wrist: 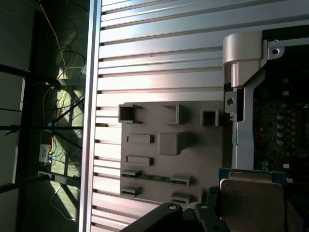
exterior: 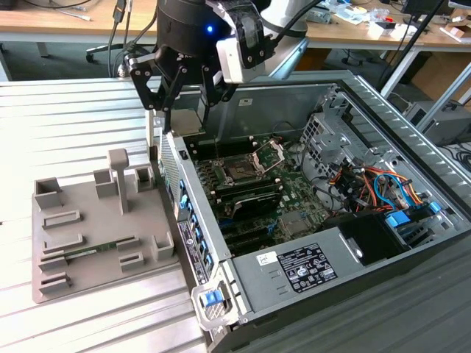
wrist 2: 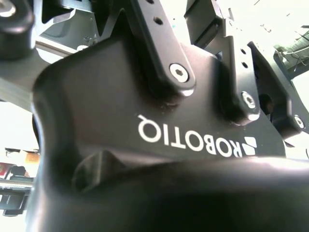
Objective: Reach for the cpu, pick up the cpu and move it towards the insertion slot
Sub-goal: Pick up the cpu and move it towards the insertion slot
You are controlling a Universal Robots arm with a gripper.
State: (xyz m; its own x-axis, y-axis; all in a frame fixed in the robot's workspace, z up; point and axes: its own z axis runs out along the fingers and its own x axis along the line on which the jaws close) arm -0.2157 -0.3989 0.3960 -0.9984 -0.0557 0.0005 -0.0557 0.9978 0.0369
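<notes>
We pinch the cpu [wrist: 251, 205] in the gripper [exterior: 182, 110], lifted over the computer case's near wall; the insertion slot [exterior: 241, 173] is inside. A weak pinch could drop it.

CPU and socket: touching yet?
Apart. The exterior view shows the cpu held aloft in the gripper, above the case edge, well clear of the insertion slot.

My black, linkage-fingered gripper [exterior: 184, 103]: glossy rounded wrist housing above it, one small blue light lit on the front. White boxy camera block bolted at the side, black bracket across it. In the second wrist view, matte black palm body [wrist 2: 145, 125] with white lettering; slim black finger links pinned by silver hex-socket screws; small holes along the links.
</notes>
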